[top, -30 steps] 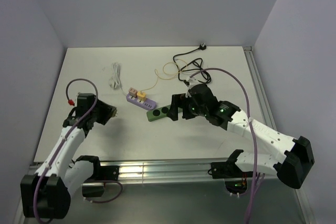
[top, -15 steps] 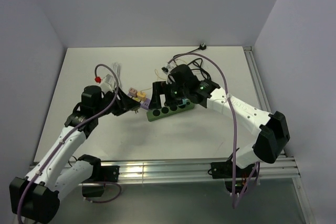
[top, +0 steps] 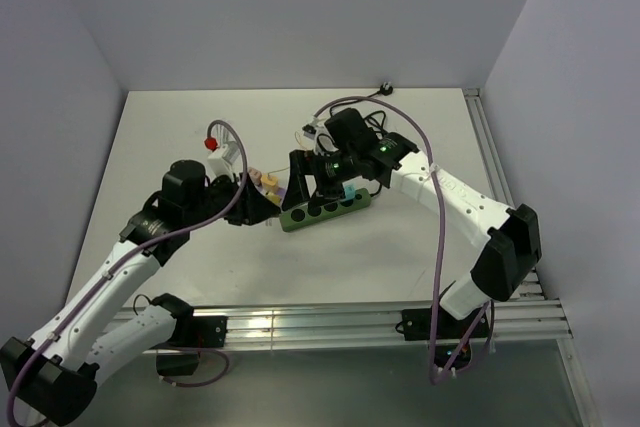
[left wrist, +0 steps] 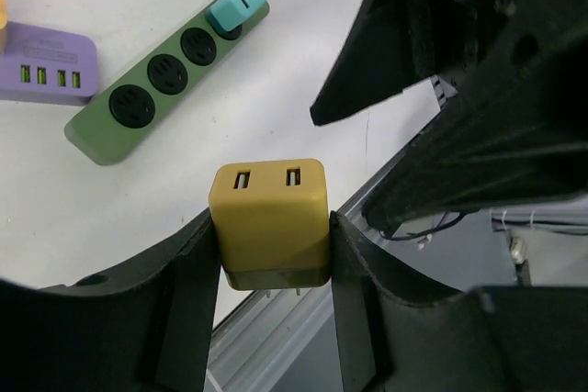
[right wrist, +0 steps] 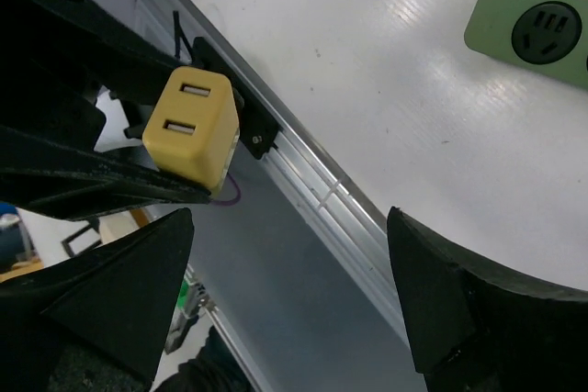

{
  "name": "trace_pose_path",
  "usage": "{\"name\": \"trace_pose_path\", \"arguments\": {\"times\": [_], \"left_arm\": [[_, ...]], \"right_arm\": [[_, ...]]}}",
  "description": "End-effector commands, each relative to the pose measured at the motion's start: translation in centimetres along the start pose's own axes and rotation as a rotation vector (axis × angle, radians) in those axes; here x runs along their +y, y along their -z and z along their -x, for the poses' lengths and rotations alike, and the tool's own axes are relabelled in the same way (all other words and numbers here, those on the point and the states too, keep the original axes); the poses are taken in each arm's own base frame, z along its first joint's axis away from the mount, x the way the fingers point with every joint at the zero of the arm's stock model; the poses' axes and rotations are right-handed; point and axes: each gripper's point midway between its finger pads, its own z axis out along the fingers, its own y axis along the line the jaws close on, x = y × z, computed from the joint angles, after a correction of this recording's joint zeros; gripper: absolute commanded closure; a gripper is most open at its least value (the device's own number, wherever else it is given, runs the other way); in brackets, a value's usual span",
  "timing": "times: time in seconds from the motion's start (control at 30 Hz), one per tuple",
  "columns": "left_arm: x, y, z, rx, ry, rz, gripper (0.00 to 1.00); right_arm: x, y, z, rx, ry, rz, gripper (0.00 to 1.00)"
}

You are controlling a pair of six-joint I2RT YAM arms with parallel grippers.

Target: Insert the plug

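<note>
My left gripper (left wrist: 271, 227) is shut on a yellow two-port USB plug (left wrist: 269, 218), with its prongs pointing away from the wrist. It holds the plug above the table, just left of the green power strip (top: 325, 209). The strip also shows in the left wrist view (left wrist: 165, 80), with three free sockets and a teal plug (left wrist: 237, 6) in its far socket. My right gripper (right wrist: 285, 254) is open and empty, and hangs over the strip's left end (top: 300, 187), facing the left gripper. The yellow plug (right wrist: 191, 126) and the strip's end (right wrist: 533, 29) both show in the right wrist view.
A purple USB strip (left wrist: 46, 66) lies just left of the green strip, with another adapter on it. Black (top: 360, 117), yellow (top: 320, 132) and white (top: 222, 142) cables lie at the back of the table. The metal rail (top: 300, 322) runs along the table's near edge.
My left arm has swung right from the table's left side to the green strip's left end. My right arm has moved left, from above the middle of the strip to above its left end.
</note>
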Motion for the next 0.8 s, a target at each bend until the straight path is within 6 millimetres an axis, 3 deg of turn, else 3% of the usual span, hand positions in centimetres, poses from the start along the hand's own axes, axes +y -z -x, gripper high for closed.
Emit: {"name": "trace_pose_path", "arguments": {"times": [0.0, 0.23, 0.4, 0.77], "left_arm": [[-2.8, 0.6, 1.2, -0.026, -0.152, -0.065, 1.00], [-6.8, 1.2, 0.3, -0.024, -0.325, -0.109, 1.00], [-7.7, 0.4, 0.4, -0.012, -0.390, -0.088, 1.00], [-9.5, -1.7, -1.5, 0.059, -0.492, -0.084, 1.00]], "right_arm": [[1.4, 2.3, 0.9, -0.011, -0.017, 0.074, 0.08], [2.2, 3.4, 0.6, 0.027, -0.024, 0.118, 0.12], [2.5, 3.9, -0.5, 0.042, -0.030, 0.147, 0.13], [3.0, 5.8, -2.3, 0.040, 0.009, 0.165, 0.14]]}}
